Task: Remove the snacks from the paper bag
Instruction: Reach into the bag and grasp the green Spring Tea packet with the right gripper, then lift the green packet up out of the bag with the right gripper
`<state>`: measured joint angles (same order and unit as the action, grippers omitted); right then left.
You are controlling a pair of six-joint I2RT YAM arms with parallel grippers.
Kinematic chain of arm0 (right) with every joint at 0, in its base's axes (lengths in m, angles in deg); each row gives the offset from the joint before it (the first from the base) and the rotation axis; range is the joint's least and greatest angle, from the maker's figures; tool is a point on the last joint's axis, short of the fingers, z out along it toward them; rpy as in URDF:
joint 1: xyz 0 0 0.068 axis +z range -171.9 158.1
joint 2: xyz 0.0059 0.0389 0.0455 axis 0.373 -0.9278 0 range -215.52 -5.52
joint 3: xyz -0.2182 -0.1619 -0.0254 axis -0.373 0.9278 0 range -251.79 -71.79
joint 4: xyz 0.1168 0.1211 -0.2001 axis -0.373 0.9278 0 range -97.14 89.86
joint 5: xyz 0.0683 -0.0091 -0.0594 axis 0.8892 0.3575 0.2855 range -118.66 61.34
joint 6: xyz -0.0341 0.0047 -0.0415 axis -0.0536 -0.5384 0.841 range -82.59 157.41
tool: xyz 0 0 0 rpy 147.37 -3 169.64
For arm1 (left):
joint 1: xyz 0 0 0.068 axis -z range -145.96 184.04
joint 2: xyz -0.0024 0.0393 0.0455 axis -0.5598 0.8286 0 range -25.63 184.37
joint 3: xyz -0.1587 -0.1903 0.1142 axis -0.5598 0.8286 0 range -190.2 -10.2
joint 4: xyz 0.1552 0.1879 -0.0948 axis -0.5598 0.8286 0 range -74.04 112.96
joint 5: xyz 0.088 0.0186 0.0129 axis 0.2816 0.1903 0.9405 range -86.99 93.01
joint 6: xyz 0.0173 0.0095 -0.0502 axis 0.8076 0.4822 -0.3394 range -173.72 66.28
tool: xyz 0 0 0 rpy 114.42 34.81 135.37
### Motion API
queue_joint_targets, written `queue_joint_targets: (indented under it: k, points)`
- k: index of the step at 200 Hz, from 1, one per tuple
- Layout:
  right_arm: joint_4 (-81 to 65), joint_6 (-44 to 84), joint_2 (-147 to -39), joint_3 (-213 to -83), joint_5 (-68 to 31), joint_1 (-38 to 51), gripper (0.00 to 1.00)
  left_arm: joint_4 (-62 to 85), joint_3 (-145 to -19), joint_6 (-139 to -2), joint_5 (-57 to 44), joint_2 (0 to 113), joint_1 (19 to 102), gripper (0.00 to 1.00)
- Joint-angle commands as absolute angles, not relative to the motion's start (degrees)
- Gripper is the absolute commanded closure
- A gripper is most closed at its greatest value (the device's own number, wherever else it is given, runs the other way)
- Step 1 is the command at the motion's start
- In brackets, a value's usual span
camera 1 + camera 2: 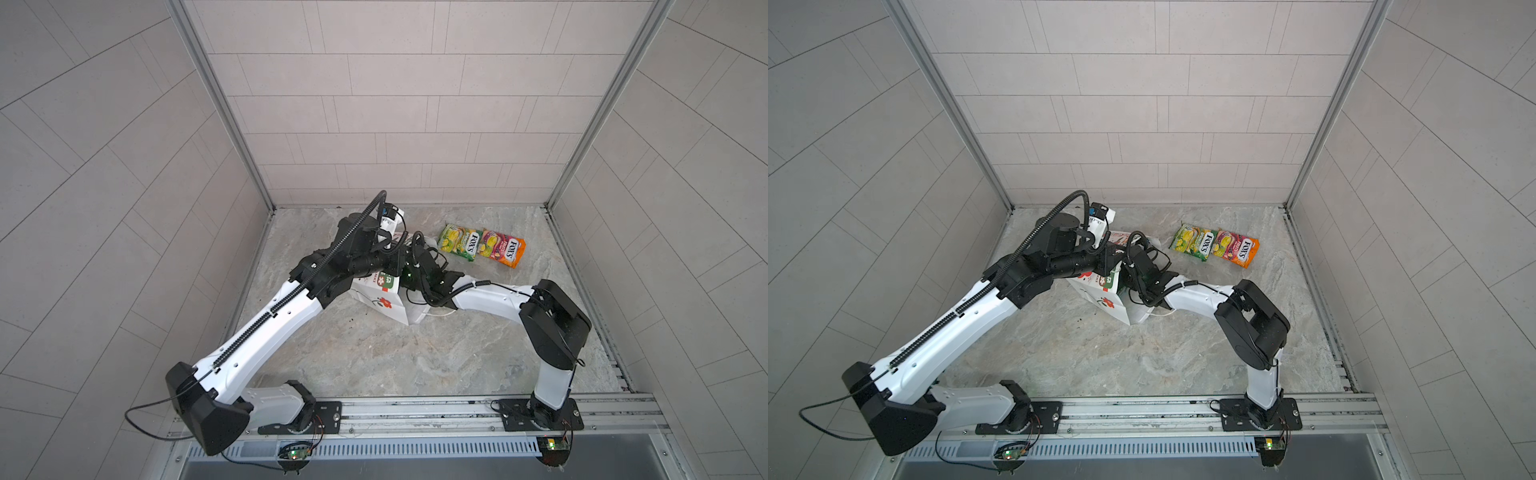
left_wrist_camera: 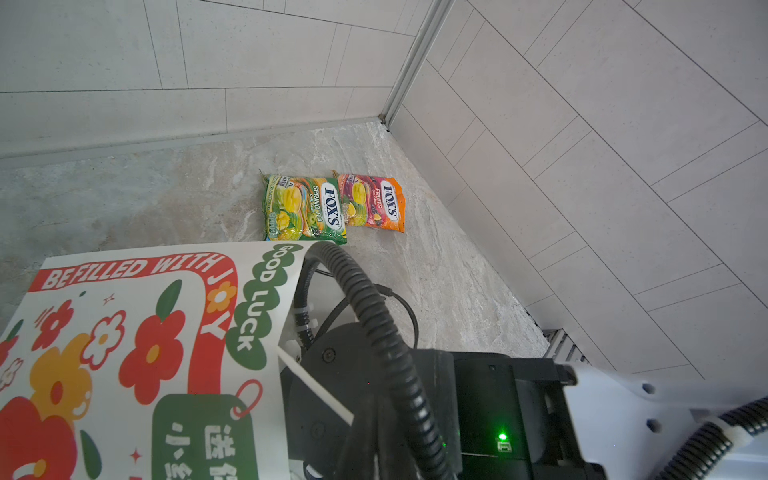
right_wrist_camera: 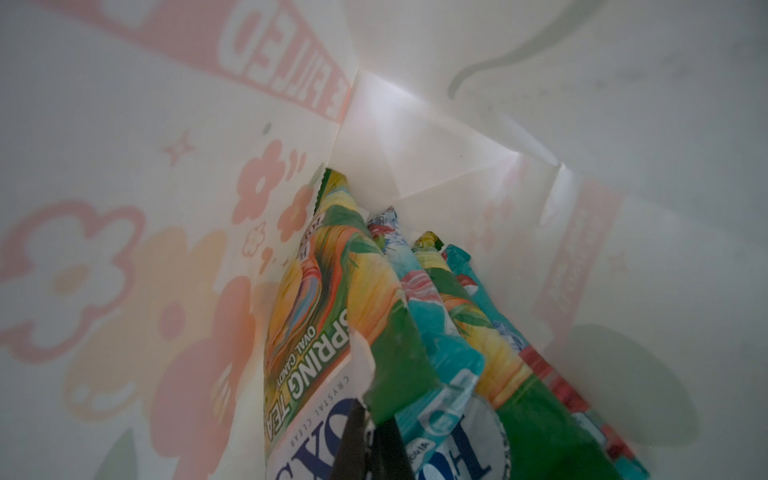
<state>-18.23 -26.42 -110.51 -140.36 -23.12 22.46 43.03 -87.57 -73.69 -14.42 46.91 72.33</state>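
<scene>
Mid-bench, beneath both arms: paper bag (image 1: 376,297), white, red flower on its face. How far it leans I cannot tell from above.

Entry 1. Left end effector (image 1: 394,249): closed. Its tips are hidden from me. The bag's printed panel lies right against its wrist camera, so I judge that it pinches the bag's white cord handle to hold the mouth open.

Entry 2. Right end effector (image 3: 372,424): deep inside the bag, its dark fingers (image 3: 351,440) closed on the near edge of the Spring Tea packet (image 3: 316,332).

Entry 3. Step in hand, by my reading: drawing that packet out.
- I would pull straight back along its length and out through the mouth.
- I would go slowly, since glossy film can slip from an edge pinch.
- The neighbours press against it, so one may drag along.
- The rim must stay steady or the paper could fold onto the wrist.

Entry 4. Bag contents, four packets on edge, side by side, touching:
- Spring Tea packet, against the flowered wall
- teal-red packet (image 3: 432,345)
- second green-yellow packet (image 3: 490,345)
- second teal-red packet (image 3: 540,357)

Entry 5. On the bench (image 1: 374,357), far right of the bag, lying flat with edges touching:
- loose green-yellow packet (image 1: 459,242)
- orange-pink packet (image 1: 503,248)

A sensible drop spot is just beside these two.
</scene>
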Motion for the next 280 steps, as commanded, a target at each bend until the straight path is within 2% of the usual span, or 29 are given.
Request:
queue_joint_targets:
  k: [1,64,116,219,280]
  points:
    - [-15.70,-23.33,-106.63,-138.59,-24.42,22.49,1.00,44.87,-89.86,-71.27,-13.59,44.51,73.39,1.00]
    - [-11.03,-17.50,-96.94,-133.15,-26.53,22.29,1.00,48.74,-89.05,-69.30,-4.13,43.28,73.34,1.00]
    - [-10.53,-17.21,-92.26,-128.79,-25.79,21.83,1.00,47.04,-88.71,-71.35,-4.29,43.72,73.36,1.00]
    - [-9.52,-9.98,-82.37,-128.46,-19.82,21.83,1.00,43.73,-86.73,-76.54,-0.52,44.53,73.33,1.00]
    - [-5.29,-6.13,-76.09,-129.70,-18.86,21.36,1.00,43.53,-85.92,-79.94,5.64,44.33,73.38,1.00]
